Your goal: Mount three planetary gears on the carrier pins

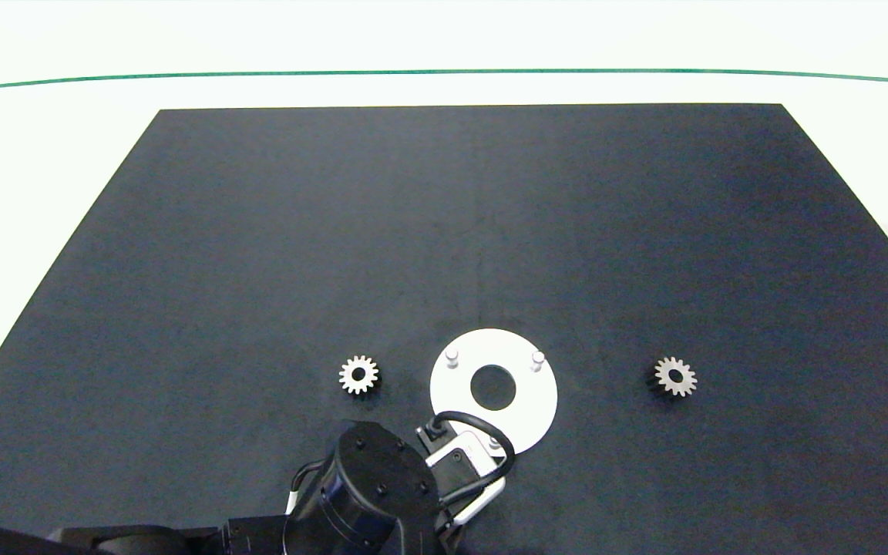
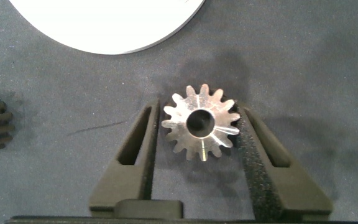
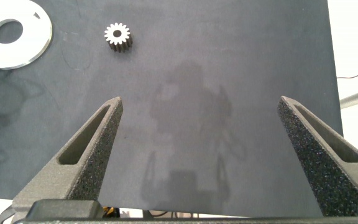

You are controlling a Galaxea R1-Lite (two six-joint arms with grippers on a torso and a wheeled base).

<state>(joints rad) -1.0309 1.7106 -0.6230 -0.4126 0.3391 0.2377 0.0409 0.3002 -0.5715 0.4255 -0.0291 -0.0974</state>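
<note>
Left hand [image 2: 199,134] narrow, fingers [image 2: 140,146] clamped on both sides of a planetary gear [image 2: 201,122], at the near edge of the white disc [image 1: 525,412] on the black bench [image 1: 259,231]. Two carrier pins [image 1: 452,357] visible and bare on the disc's far side; a third shows partly by the left wrist. Second gear [image 1: 358,375] flat on the bench left of the disc, third gear [image 1: 675,377] well right of it. Right hand [image 3: 197,124] spread wide, holding nothing, above bare bench near the third gear.
</note>
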